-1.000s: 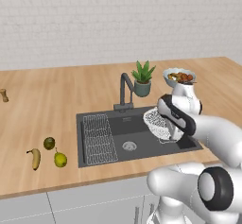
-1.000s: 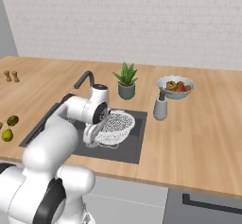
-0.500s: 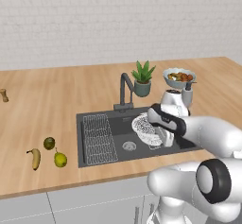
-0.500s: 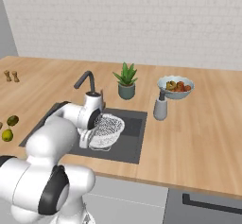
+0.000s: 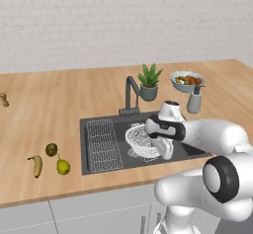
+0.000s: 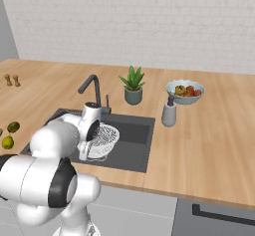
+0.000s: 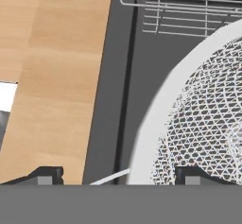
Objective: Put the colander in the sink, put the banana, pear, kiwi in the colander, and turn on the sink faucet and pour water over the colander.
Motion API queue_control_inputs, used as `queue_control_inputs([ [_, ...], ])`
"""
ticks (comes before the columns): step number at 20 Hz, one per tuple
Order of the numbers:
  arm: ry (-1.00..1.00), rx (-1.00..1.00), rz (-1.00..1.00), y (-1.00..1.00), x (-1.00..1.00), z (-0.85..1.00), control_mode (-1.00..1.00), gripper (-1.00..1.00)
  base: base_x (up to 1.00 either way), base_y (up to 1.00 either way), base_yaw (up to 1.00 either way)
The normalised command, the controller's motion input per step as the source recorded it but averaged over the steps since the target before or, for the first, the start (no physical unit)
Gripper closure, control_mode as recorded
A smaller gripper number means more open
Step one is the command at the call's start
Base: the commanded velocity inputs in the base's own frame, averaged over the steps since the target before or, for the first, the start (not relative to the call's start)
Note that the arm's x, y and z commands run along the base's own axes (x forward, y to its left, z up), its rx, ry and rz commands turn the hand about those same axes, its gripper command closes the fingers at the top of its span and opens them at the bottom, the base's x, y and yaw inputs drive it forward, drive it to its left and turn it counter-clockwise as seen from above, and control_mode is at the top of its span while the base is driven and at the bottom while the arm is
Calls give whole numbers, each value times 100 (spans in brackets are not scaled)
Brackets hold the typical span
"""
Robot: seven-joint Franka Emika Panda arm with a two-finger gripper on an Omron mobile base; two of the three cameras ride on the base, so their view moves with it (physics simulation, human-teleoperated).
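Observation:
The white mesh colander point(image 5: 141, 139) point(image 6: 105, 136) point(image 7: 203, 119) sits tilted in the middle of the dark sink point(image 5: 148, 164) point(image 6: 132, 135) point(image 7: 142, 76), just right of the wire rack point(image 5: 103, 144). My gripper point(image 5: 165, 150) point(image 6: 91, 149) point(image 7: 120, 173) reaches down over the colander's near rim. Its jaws stand wide apart and straddle the rim, one tip inside the bowl and one outside. The faucet point(image 5: 130, 92) point(image 6: 89, 84) stands behind the sink with no stream running. On the counter to the left lie the banana point(image 5: 37, 165), the kiwi point(image 5: 51, 149) point(image 6: 13, 127) and the pear point(image 5: 63, 167) point(image 6: 7, 142).
Behind the sink stand a potted plant point(image 5: 149, 85) point(image 6: 132, 86), a bowl of red-orange fruit point(image 5: 187, 81) point(image 6: 185, 90) and a soap dispenser point(image 5: 194, 101) point(image 6: 169, 113). Small shakers point(image 6: 12, 79) stand far left on the counter.
The hand and the colander have moved together leftward, from the right end of the sink to its middle, close to the rack. The jaws kept the same width.

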Motion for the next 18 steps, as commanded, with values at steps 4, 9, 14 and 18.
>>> queue_control_inputs([
  [4,0,0,6,46,13,-33,-100,100,0,0,0],
  [9,0,1,0,10,35,-34,-100,100,0,0,0],
  [14,0,3,0,-1,29,-10,-100,100,0,0,0],
  [18,0,0,0,0,23,-15,-100,100,0,0,0],
])
